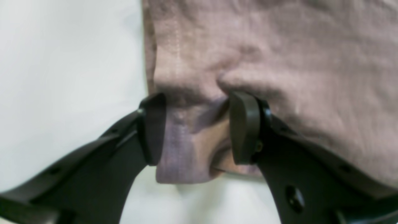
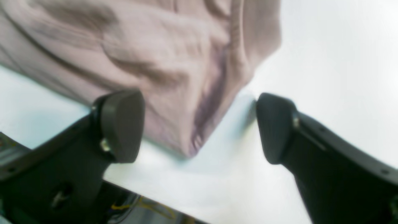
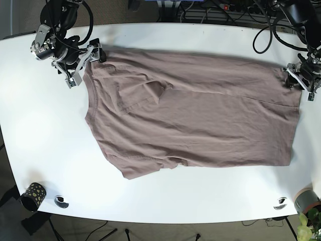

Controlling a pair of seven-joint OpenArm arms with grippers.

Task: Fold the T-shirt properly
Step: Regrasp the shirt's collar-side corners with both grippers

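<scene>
T-shirt (image 3: pixel 200 120) lay spread on the white counter (image 3: pixel 45 150), mauve, part-folded lengthwise, one sleeve tucked over the chest, collar end toward the base view's left, hem toward its right. Left pincer (image 1: pixel 197 127) sat at the far hem corner; in its wrist view a bunched tab of hem cloth filled the gap between the jaws, still part open around it, not yet clamped on the T-shirt. Right pincer (image 2: pixel 199 126) was at the shoulder corner by the collar, jaws apart, the cloth corner hanging between them but touching neither pad. Judged step: securing both far-edge corners before lifting for the next fold. To do it well the right pincer should probably go deeper so both layers sit between the pads, then close; lift both corners level, keep the edge taut. Risk: catching one layer only, or the thin corner slipping.
</scene>
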